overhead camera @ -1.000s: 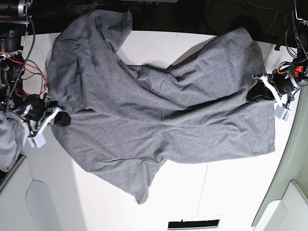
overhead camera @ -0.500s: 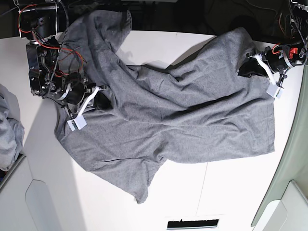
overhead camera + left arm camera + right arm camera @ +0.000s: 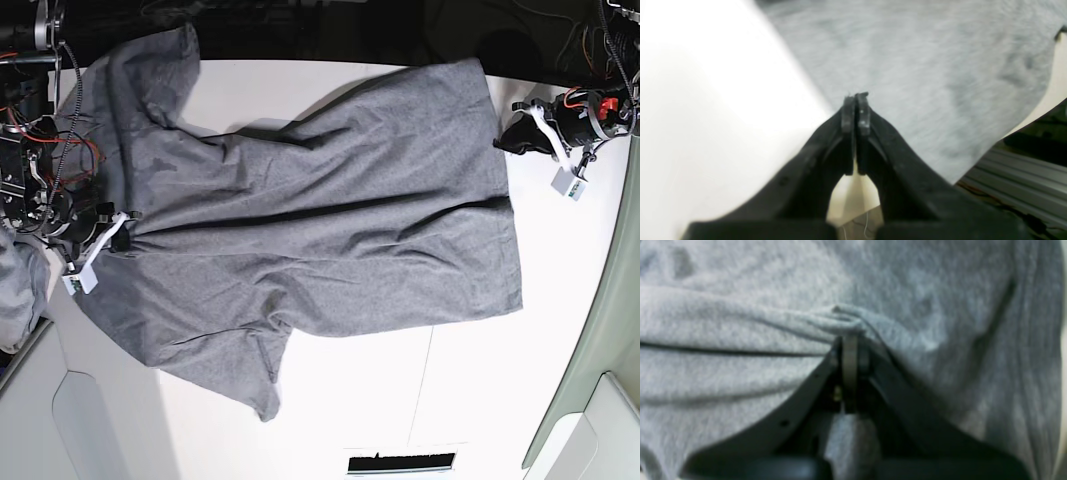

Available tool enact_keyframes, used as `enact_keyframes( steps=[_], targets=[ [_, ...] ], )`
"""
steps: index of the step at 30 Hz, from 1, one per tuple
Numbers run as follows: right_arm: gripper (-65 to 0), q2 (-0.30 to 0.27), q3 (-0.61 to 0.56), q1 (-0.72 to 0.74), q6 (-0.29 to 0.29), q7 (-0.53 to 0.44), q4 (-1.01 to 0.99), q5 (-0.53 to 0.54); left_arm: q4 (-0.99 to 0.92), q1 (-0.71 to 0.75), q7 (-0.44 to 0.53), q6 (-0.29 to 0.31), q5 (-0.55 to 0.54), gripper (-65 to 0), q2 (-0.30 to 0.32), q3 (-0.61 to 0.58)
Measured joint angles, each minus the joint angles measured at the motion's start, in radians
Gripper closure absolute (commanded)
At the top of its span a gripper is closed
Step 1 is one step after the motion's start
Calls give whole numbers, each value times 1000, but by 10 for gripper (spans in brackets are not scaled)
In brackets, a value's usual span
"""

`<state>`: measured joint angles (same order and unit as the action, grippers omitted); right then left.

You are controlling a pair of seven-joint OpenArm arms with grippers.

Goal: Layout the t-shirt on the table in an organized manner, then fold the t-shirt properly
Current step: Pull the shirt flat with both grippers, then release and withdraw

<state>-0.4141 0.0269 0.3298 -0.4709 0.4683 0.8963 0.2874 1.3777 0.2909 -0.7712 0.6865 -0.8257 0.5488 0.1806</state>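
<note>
Shirt spread across the table, one gripper pinching it.
The t-shirt point(image 3: 320, 250) lies mostly flat on the table point(image 3: 400, 400), one sleeve hanging past the far edge, creases running along its length. The right gripper point(image 3: 850, 340) is clamped on a bunched fold of the shirt near the shoulder end. The left gripper point(image 3: 856, 100) has its jaws pressed together with nothing between them, just beside the hem corner.

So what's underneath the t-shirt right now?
The white table lies under the t-shirt, bare around it. Whatever else the cloth covers is hidden.
</note>
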Motion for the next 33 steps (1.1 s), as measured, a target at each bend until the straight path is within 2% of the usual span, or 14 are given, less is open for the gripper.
enact_keyframes(
  steps=[3, 5, 10, 11, 14, 15, 17, 20, 23, 26, 28, 30, 33],
  targets=[
    [0, -29, 2, -1, -23, 11, 0, 18, 0, -3, 0, 0, 1, -15, -1, -27],
    [0, -39, 2, -6, -45, 40, 11, 80, 0, -6, 1, 0, 1, -15, 0, -51],
    [0, -28, 40, -28, -49, 140, 124, 215, 0, -3, 0, 0, 3, -17, -3, -92],
    [0, -27, 57, -35, -49, 158, 167, 238, 0, -3, 0, 0, 4, -36, -1, -92],
    [0, -32, 138, -78, -56, 233, 305, 279, 0, -3, -15, 0, -32, -148, 21, -91],
    [0, -34, 170, -102, -60, 258, 348, 282, 0, 0, -29, 1, -64, -163, 32, -90],
    [0, -32, 243, -168, -62, 291, 420, 293, 0, 2, -71, 0, -127, -166, 50, -89],
    [0, -33, 359, -280, -62, 334, 478, 328, 19, 32, -85, 1, -195, -166, 58, -63],
    [0, -34, 485, -396, -97, 360, 513, 402, 32, 81, -89, 1, -206, -167, 57, -17],
    [0, -34, 597, -497, -98, 386, 536, 472, 32, 117, -97, 0, -208, -248, 55, 29],
    [-103, -34, 648, -549, -98, 390, 539, 484, 32, 144, -98, 0, -229, -298, 58, 47],
    [-182, -37, 673, -599, -98, 388, 539, 482, 32, 162, -100, 0, -247, -306, 58, 53],
    [-233, -51, 675, -669, -98, 378, 539, 450, 32, 180, -108, 0, -267, -306, 58, 53]
  ],
)
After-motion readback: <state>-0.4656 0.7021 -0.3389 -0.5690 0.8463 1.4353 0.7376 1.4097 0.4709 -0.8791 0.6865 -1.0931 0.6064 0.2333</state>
